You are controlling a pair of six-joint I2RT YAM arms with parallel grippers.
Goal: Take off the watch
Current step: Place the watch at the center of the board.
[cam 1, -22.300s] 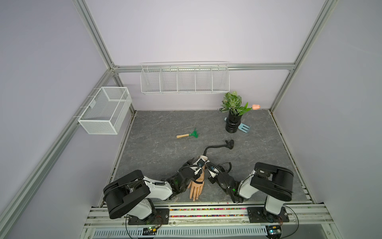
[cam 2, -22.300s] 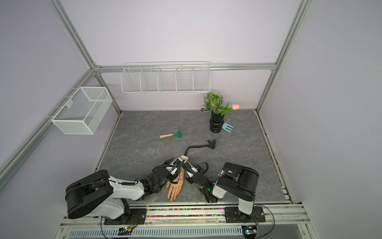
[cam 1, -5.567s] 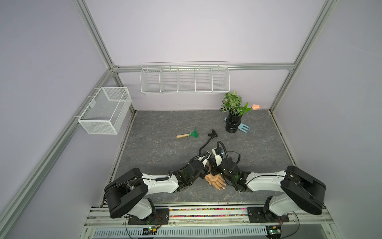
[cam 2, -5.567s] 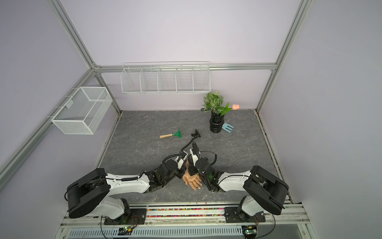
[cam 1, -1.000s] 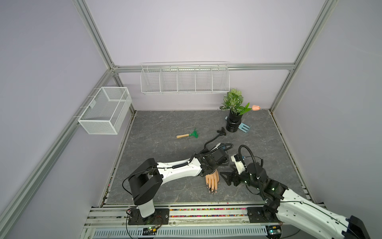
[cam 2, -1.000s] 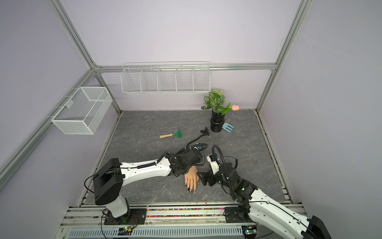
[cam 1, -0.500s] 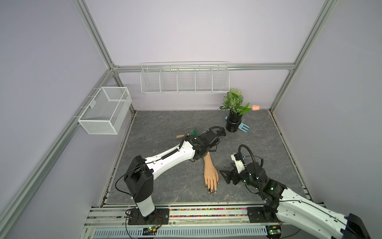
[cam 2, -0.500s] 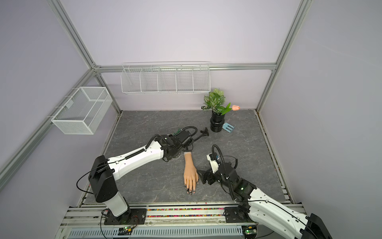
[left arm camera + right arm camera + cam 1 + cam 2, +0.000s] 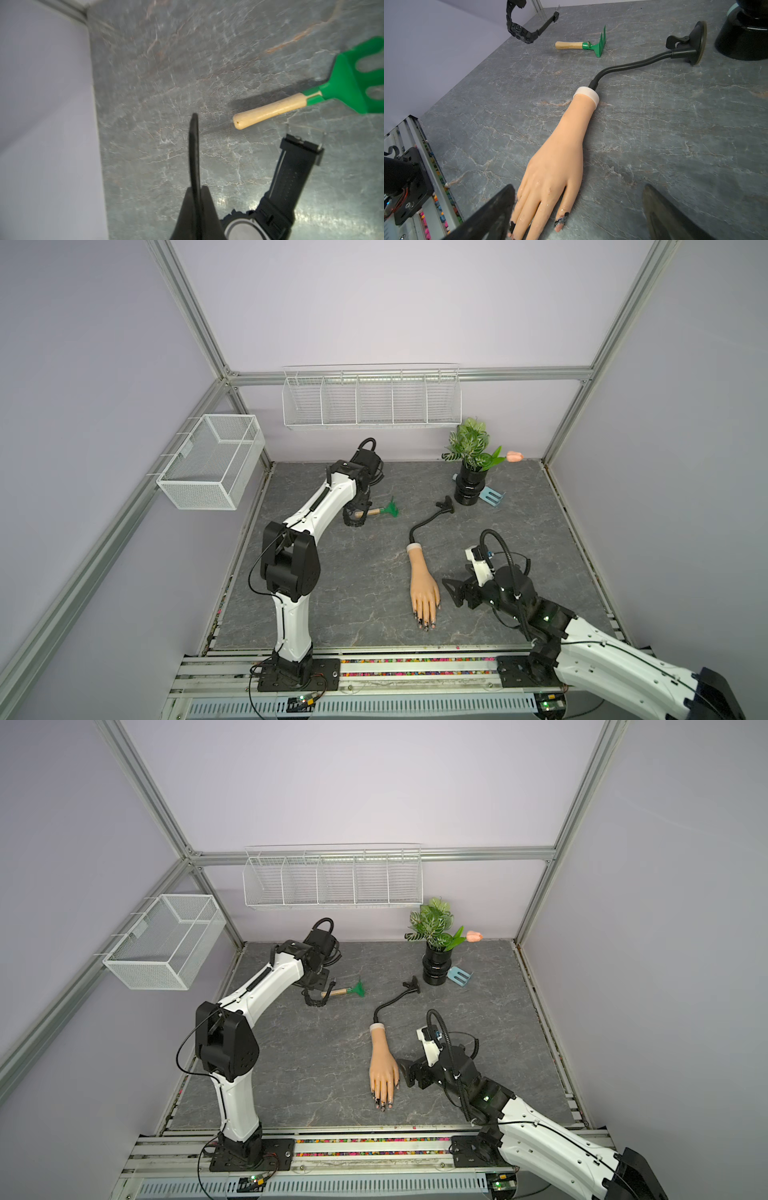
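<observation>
The left fingers [image 9: 184, 220] clench the watch [image 9: 291, 176]; the right fingers [image 9: 492, 216] gape beside the mannequin hand [image 9: 556, 158].

The black watch [image 9: 519, 32] hangs unbuckled by one strap, round case lowest, buckle strap sticking out sideways.

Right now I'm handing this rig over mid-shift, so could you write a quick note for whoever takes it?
Left gripper: shut on the strap of the watch, which hangs from it near the rake.
Right gripper: open, empty, beside the fingers of the dummy hand.
Done: watch is off; the wrist is bare.
Left: probably just set the watch down and let go.
</observation>
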